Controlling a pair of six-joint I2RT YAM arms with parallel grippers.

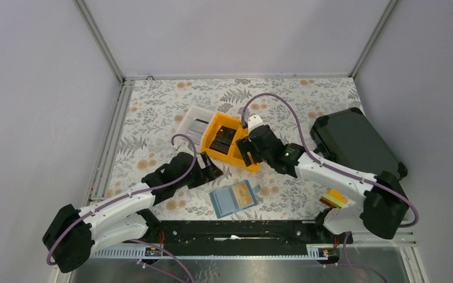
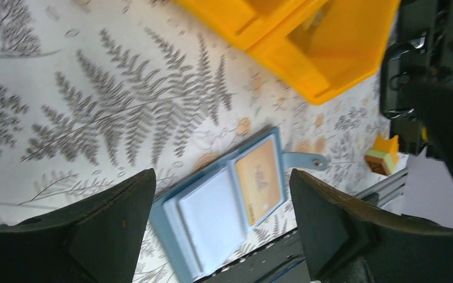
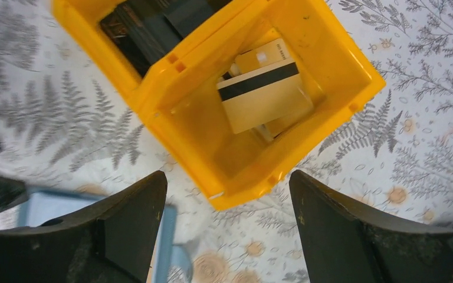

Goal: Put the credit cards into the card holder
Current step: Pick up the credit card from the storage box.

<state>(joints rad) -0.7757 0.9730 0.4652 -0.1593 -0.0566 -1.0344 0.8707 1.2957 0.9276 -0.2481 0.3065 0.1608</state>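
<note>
My left fingers (image 2: 112,227) gape empty beside the open card holder (image 2: 224,200); my right fingers (image 3: 127,230) gape empty over credit cards (image 3: 263,97) in the orange bin (image 3: 197,147).

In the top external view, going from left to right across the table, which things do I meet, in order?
white bin → orange bin → black case. The card holder lies nearer than the orange bin, in the same stretch, so it is left out.
</note>
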